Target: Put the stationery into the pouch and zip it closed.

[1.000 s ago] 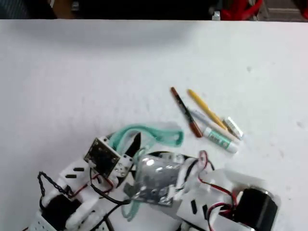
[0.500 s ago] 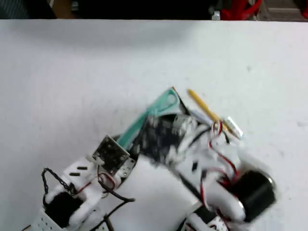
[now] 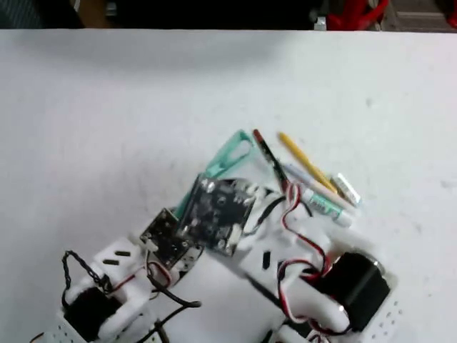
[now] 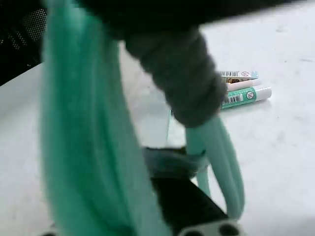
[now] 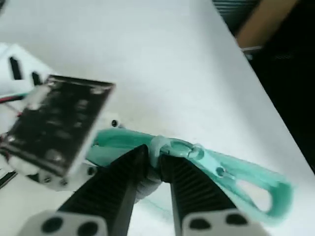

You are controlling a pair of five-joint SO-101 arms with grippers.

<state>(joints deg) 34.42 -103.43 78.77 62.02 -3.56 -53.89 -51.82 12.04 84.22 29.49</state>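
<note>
A teal see-through pouch (image 3: 230, 156) lies stretched at a slant across the table's middle, its looped end by the pens. My right gripper (image 5: 156, 160) is shut on the pouch (image 5: 231, 174) at its zipper edge. My left gripper (image 4: 179, 147) sits at the pouch's near end, with teal fabric (image 4: 83, 147) draped over its black lower finger (image 4: 184, 209), apparently shut on it. The stationery lies on the table just right of the pouch: a brown pen (image 3: 265, 156), a yellow pencil (image 3: 303, 161), a white and green marker (image 3: 326, 206) and a small eraser (image 3: 345, 189).
In the high view both arms crowd the table's front edge, the right arm (image 3: 300, 271) overlapping the left arm (image 3: 114, 271). The left arm's camera board (image 5: 59, 123) sits close beside my right gripper. Bare white table (image 3: 107, 107) stretches away at the back and left.
My right arm swung from the front edge up toward the pens, pulling the pouch from a slack heap into a taut diagonal strip. The left arm shifted only slightly.
</note>
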